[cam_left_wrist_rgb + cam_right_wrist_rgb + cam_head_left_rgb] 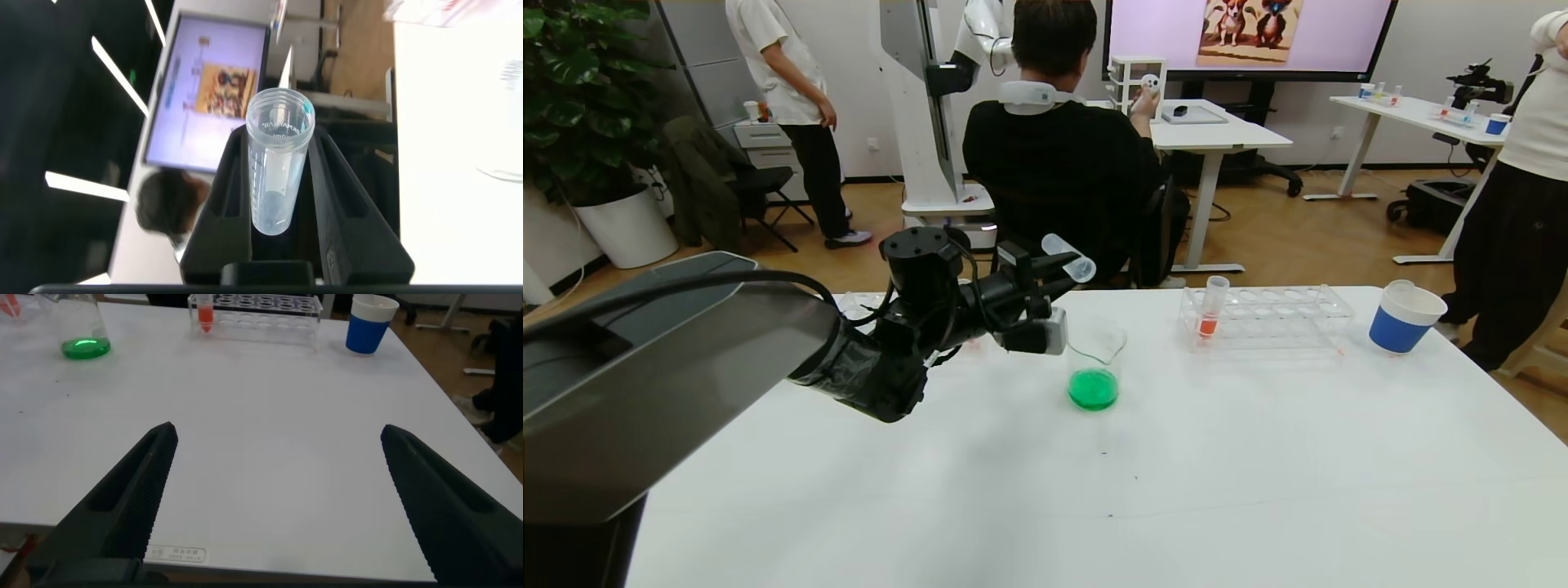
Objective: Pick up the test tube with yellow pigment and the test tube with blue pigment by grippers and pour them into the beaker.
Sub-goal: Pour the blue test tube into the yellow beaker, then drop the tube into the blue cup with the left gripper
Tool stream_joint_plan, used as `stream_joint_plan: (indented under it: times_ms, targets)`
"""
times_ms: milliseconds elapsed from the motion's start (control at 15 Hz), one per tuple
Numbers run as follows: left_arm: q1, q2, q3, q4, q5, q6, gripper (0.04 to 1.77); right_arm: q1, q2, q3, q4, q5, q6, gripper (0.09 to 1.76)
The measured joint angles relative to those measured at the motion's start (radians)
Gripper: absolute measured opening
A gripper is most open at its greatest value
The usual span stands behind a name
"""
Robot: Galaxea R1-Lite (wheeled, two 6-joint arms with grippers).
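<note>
My left gripper (pixel 1058 265) is shut on a slim clear test tube (pixel 1068 257), held tilted with its mouth down and to the right, above and left of the beaker (pixel 1094 367). In the left wrist view the tube (pixel 278 163) sits between the black fingers (pixel 233 188). It holds no liquid and has a small cyan trace at its rim. The beaker holds green liquid and also shows in the right wrist view (pixel 82 327). No tube with yellow liquid is in view. My right gripper (pixel 278 433) is open and empty, low over the table's near right part.
A clear tube rack (pixel 1266 314) at the back right holds one orange-red tube (pixel 1211 306). A blue white-rimmed paper cup (pixel 1403 317) stands right of it with something clear inside. A person sits just behind the table's far edge.
</note>
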Motion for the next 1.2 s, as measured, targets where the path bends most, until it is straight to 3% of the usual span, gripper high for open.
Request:
stream_joint_plan:
  times_ms: [333,400,533,667,800,1000,1200]
  targets:
    - [-0.016,-0.07,-0.083,-0.032,0.43,-0.706,0.46,0.0,0.0,0.0,0.0,0.0,0.0,1.74]
    - [-0.016,-0.085,-0.102,-0.014,0.553,-0.843,0.46,0.0,0.0,0.0,0.0,0.0,0.0,1.74]
    - [-0.012,-0.113,-0.12,0.04,0.721,-1.089,0.46,0.0,0.0,0.0,0.0,0.0,0.0,1.74]
    - [0.016,-0.151,-0.117,0.203,0.825,-1.285,0.46,0.0,0.0,0.0,0.0,0.0,0.0,1.74]
    - [0.088,-0.193,-0.111,0.354,0.857,-1.381,0.46,0.0,0.0,0.0,0.0,0.0,0.0,1.74]
    - [0.241,-0.244,-0.116,0.451,0.847,-1.41,0.46,0.0,0.0,0.0,0.0,0.0,0.0,1.74]
    - [0.423,-0.269,-0.082,0.46,0.743,-1.429,0.46,0.0,0.0,0.0,0.0,0.0,0.0,1.74]
